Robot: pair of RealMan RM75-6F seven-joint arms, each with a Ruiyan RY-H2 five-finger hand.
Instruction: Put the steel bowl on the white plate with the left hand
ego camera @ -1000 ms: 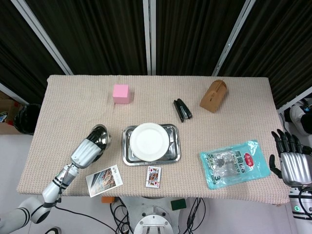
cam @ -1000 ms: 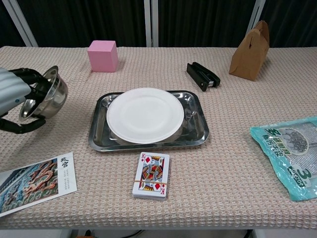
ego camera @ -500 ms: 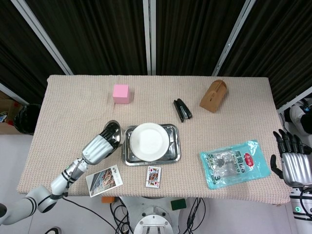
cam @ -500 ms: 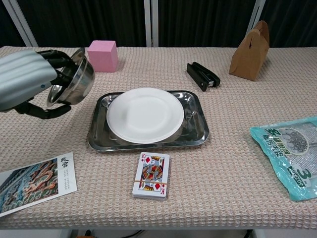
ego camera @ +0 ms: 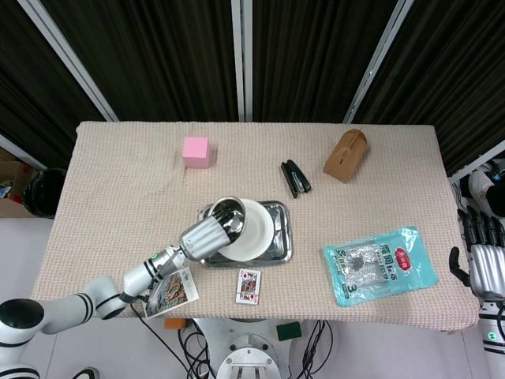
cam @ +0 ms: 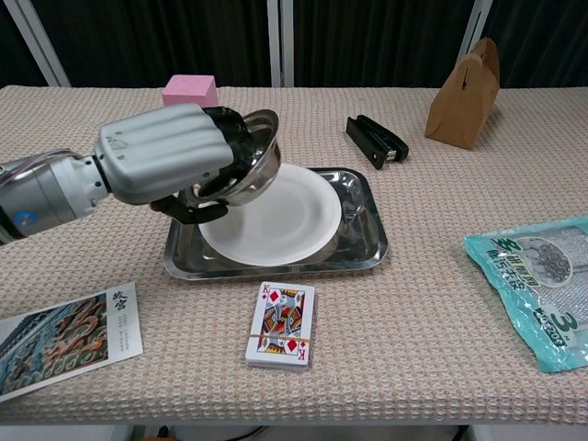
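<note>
My left hand (ego camera: 204, 236) (cam: 163, 163) grips the steel bowl (ego camera: 228, 219) (cam: 252, 163) by its near rim and holds it tilted above the left part of the white plate (ego camera: 257, 230) (cam: 280, 217). The plate lies in a steel tray (ego camera: 279, 237) (cam: 363, 241) at the table's middle. In the chest view the hand's fingers wrap the bowl's rim and hide its near side. My right hand (ego camera: 484, 262) hangs off the table's right edge with its fingers spread and nothing in it.
A deck of playing cards (ego camera: 248, 286) (cam: 281, 336) lies just in front of the tray, a picture card (ego camera: 170, 291) (cam: 62, 338) at front left. Behind are a pink cube (ego camera: 196, 151) (cam: 190, 90), a black stapler (ego camera: 295, 178) (cam: 377, 141) and a brown paper box (ego camera: 346, 155) (cam: 464, 83). A teal packet (ego camera: 379, 264) (cam: 544, 285) lies right.
My left hand has carried the bowl rightward from the table's left side to above the plate's left part. The right hand has moved slightly rightward at the frame's edge.
</note>
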